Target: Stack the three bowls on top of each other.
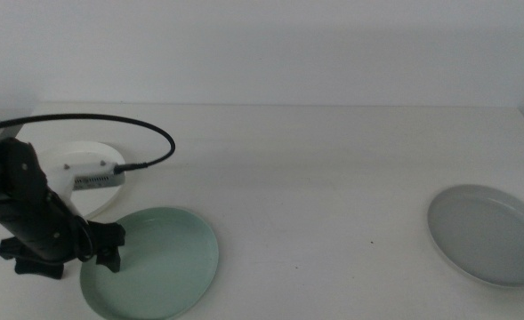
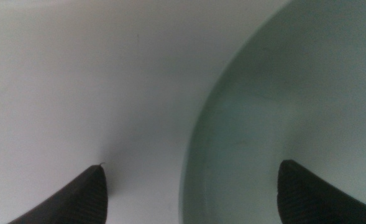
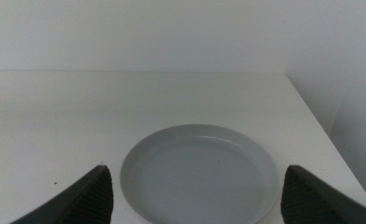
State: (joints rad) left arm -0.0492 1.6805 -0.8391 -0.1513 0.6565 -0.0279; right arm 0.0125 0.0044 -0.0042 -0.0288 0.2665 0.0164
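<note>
The pale mint green bowl [image 1: 159,262] lies at the front left of the table. My left gripper [image 1: 104,252] is low at its left rim. In the left wrist view the left gripper [image 2: 192,190] is open and astride the green bowl's [image 2: 294,93] rim, one jaw over the table and one over the bowl's inside. The white bowl [image 1: 85,154] lies just behind, partly hidden by the left arm. The grey bowl [image 1: 488,234] lies at the right. My right gripper [image 3: 198,202] is open and empty, short of the grey bowl [image 3: 198,168]; it is out of the middle view.
The white table [image 1: 315,187] runs to a pale wall at the back. Its right edge [image 3: 319,124] passes close to the grey bowl. A black cable [image 1: 146,133] loops over the left arm.
</note>
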